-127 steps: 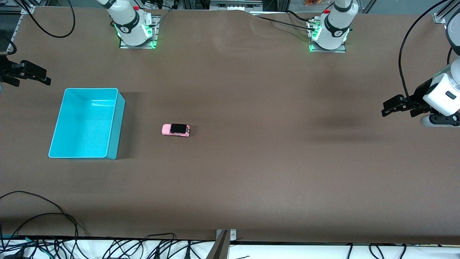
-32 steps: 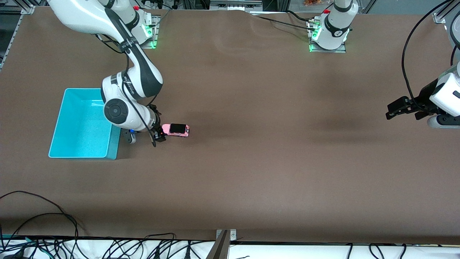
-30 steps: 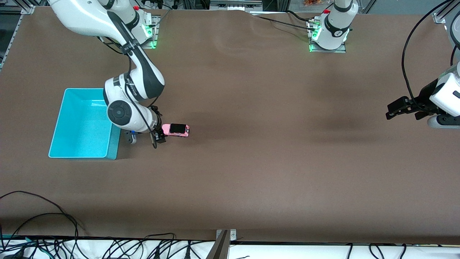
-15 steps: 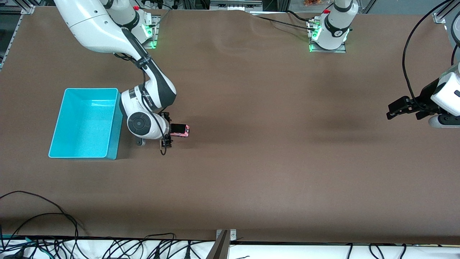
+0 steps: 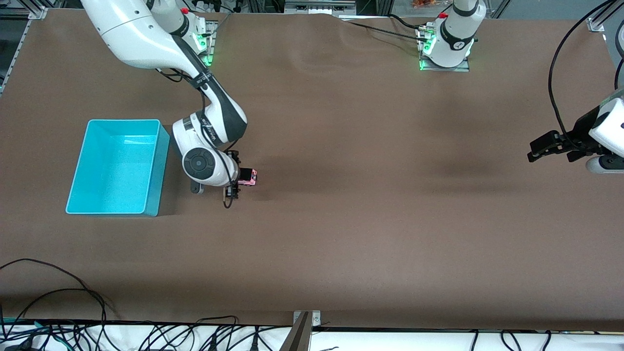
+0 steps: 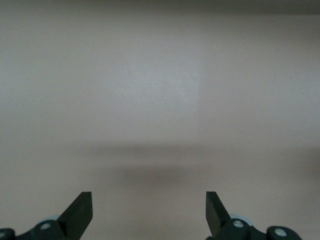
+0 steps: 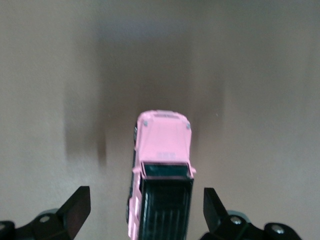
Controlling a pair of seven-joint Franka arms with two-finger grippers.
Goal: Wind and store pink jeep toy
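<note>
Wide brown table [image 5: 370, 204] filling the front view, matte and bare over most of its surface. Two white Franka bases along the top edge, green lights at their feet. Open rectangular turquoise plastic bin [image 5: 118, 167] toward the right arm's end of the table, nothing visible inside. White-and-black right arm [image 5: 204, 126] reaching down from its base, wrist bent low just beside the bin's wall that faces the table's middle. White left arm [image 5: 604, 131] waiting at its own end of the table, well apart from everything else. Black left gripper [image 5: 541, 151] held above bare table, jaws wide apart, nothing between them; in the left wrist view only two dark fingertips [image 6: 80, 212] and plain brown surface. Black right gripper [image 5: 234, 181] low over the table, set around the toy's rear end, jaws spread wide, one finger on each side of the body with gaps visible and no contact seen. Tiny boxy pink jeep toy [image 5: 247, 176] with pale pink body and black roof standing on its wheels on the table, near the bin, toward the table's middle from it, half hidden by the wrist in the front view. In the right wrist view, jeep [image 7: 161, 172] centred between the fingers, pink bonnet pointing away from the gripper, black roof nearest the palm.
</note>
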